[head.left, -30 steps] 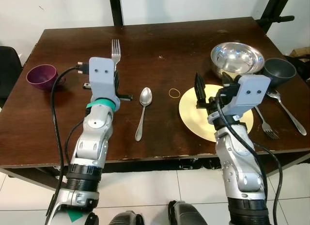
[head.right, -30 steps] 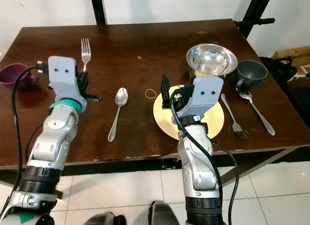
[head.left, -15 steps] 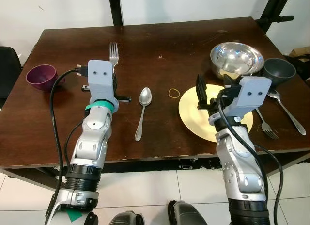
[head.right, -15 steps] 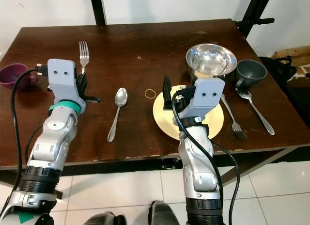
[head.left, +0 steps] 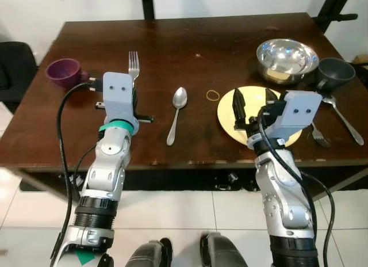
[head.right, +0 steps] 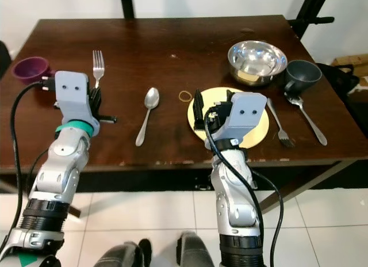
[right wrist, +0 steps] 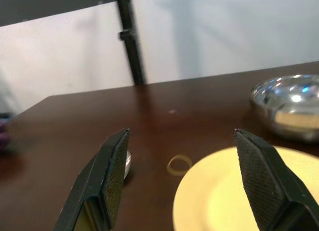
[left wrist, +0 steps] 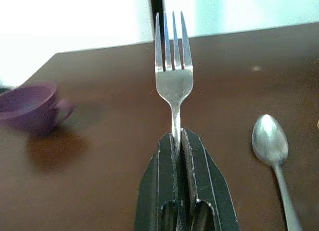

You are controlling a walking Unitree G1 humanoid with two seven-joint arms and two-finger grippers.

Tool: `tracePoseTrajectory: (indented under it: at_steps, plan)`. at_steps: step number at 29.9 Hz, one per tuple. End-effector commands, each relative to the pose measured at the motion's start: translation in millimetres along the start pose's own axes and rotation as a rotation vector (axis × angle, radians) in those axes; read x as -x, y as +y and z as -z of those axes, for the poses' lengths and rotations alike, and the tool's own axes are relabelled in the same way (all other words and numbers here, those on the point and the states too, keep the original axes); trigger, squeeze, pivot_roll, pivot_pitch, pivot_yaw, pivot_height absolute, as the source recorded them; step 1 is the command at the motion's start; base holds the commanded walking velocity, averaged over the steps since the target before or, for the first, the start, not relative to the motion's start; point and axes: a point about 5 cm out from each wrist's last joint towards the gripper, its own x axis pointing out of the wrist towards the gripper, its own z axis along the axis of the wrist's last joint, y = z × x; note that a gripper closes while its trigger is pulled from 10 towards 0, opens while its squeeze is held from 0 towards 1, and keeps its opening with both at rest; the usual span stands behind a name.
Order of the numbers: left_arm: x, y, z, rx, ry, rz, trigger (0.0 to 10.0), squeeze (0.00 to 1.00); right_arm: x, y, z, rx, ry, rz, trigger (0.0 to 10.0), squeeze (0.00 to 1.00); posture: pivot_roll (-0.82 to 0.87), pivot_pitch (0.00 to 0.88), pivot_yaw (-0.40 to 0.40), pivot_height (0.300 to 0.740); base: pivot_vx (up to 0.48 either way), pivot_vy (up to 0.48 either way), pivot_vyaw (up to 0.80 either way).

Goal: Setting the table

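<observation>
My left gripper [left wrist: 178, 136] is shut on the handle of a silver fork [head.left: 133, 63], whose tines point toward the table's far edge, left of a spoon [head.left: 177, 106] lying on the dark wooden table [head.left: 190, 48]. The spoon [left wrist: 271, 141] shows in the left wrist view too. My right gripper [head.left: 253, 105] is open, with nothing between its fingers, and hovers over the near left part of a yellow plate [head.left: 225, 114]. In the right wrist view the plate [right wrist: 219, 191] lies between the two black fingers [right wrist: 112, 171].
A rubber band [head.left: 213, 95] lies between spoon and plate. Behind the plate stand a steel bowl [head.left: 286, 58] and a dark grey mug [head.left: 335, 74]. A second fork [head.left: 318, 134] and spoon [head.left: 345, 117] lie right of the plate. A purple cup [head.left: 63, 72] sits at the left edge.
The whole view has drawn back from the table, so the camera moved. The left gripper with the fork now sits nearer the front edge relative to the spoon. Right gripper stays open over the plate.
</observation>
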Motion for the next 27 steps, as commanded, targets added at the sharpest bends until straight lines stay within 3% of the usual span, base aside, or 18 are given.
tracePoseTrajectory:
  at_steps: [1, 27]
  plan:
    - [1.6, -1.8, 3.2, -0.006, 0.014, 0.002, 10.0, 0.00, 3.8, -3.2, 6.5, -0.004, 0.032, 0.016, 10.0, 0.00, -0.11, 0.017, 0.085, 0.740, -0.480, 0.000, 0.00]
    - [-0.1, -3.6, 3.3, -0.001, 0.023, 0.006, 10.0, 0.00, 3.2, -2.7, 6.3, -0.015, 0.035, 0.021, 10.0, 0.00, -0.11, 0.017, 0.088, 0.740, -0.480, 0.000, 0.00]
